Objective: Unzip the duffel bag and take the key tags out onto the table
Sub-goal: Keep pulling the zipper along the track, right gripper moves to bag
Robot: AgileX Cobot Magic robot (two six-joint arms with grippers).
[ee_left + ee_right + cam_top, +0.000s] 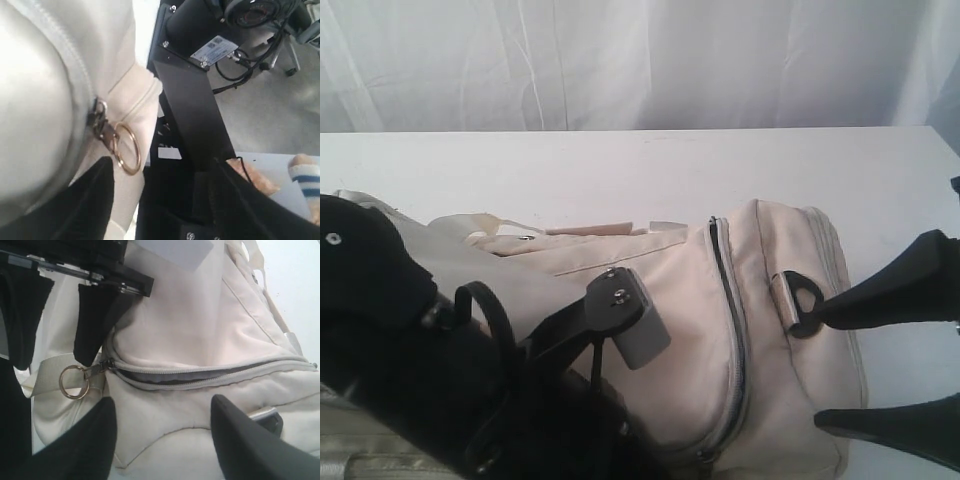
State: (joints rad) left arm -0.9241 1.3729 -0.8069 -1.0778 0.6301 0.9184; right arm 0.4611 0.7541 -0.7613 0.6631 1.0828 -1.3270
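Note:
The cream duffel bag [700, 300] lies on the white table [620, 170], and my left arm [410, 360] reaches over its near left part. Its grey zipper [200, 376] shows a thin dark gap. A gold ring [126, 148] hangs from the zipper pull at the end of the track. My left gripper [162, 162] is open, with one finger [85, 205] just beside the ring and nothing between the jaws. My right gripper [818, 368] is open and straddles the bag's right end near the black D-ring [805, 305]. The key tags are hidden.
A white curtain [640, 60] hangs behind the table. A grey block [642, 335] on the left arm's bracket sits over the bag. Past the table's edge, the left wrist view shows a black stand [192, 105], cables and floor [270, 105].

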